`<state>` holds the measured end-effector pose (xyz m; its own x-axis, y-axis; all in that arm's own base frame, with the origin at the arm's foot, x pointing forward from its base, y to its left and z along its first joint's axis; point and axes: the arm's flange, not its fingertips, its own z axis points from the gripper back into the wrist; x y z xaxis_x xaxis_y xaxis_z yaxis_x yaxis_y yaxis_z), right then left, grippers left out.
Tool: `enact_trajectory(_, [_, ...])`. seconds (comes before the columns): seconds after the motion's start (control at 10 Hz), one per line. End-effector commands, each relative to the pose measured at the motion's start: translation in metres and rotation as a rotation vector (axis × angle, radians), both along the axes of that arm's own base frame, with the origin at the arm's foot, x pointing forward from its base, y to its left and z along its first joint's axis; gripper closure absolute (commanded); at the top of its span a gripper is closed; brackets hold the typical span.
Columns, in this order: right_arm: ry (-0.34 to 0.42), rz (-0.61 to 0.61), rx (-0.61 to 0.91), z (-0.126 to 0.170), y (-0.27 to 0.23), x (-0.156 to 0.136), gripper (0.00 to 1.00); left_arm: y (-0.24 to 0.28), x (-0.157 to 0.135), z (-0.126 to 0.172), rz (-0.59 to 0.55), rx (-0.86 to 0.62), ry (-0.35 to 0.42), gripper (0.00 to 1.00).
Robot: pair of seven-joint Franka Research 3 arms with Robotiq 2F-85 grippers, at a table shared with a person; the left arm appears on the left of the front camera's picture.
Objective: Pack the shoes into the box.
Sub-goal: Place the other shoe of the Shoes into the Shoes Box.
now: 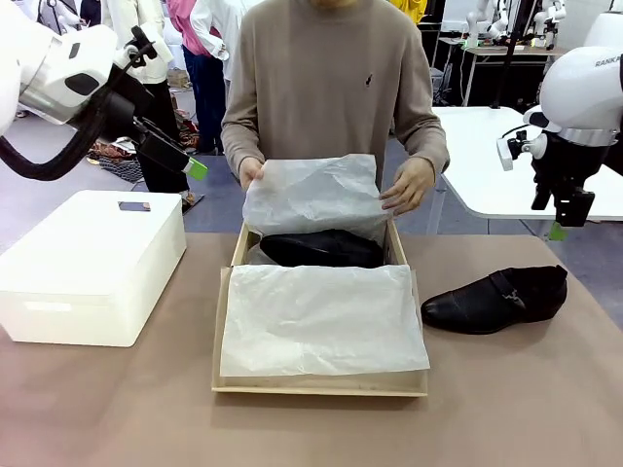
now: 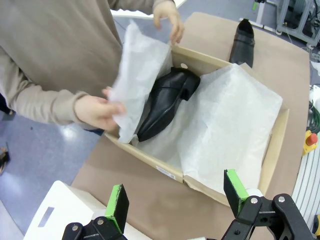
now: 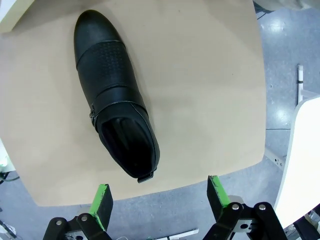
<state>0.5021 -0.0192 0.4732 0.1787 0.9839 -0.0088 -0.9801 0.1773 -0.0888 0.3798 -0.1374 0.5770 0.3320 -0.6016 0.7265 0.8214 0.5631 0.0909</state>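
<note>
We find one shoe (image 1: 321,249) in the box (image 1: 321,387), the second shoe (image 1: 496,298) on the counter (image 1: 117,409); both sets of jaws stand apart

shoe (image 1: 321,250) in box (image 1: 311,387) | lower edge hidden | behind tissue paper (image 1: 311,197)

From where I stand, the only lettering I can make out is "RANKA" in dark capitals on the white shell of the right arm (image 1: 587,88), clipped by the picture's edge. A small white sticker (image 2: 165,172) on the box (image 2: 274,147) is too tiny to read.
</note>
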Motion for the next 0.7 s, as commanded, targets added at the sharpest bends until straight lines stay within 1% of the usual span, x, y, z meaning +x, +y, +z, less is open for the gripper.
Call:
enact_trajectory(0.0, [0.000,0.000,0.000,0.000,0.000,0.000,0.00,0.001,0.001,0.000,-0.018,-0.014,0.002,0.00])
enact_trajectory(0.4, [0.018,-0.025,0.039,-0.041,-0.008,-0.003,0.00,0.001,0.001,0.000,-0.018,-0.014,0.002,0.00])
enact_trajectory(0.6, [0.017,-0.007,0.052,-0.058,-0.010,-0.008,0.00,0.001,0.001,0.000,-0.018,-0.014,0.002,0.00])
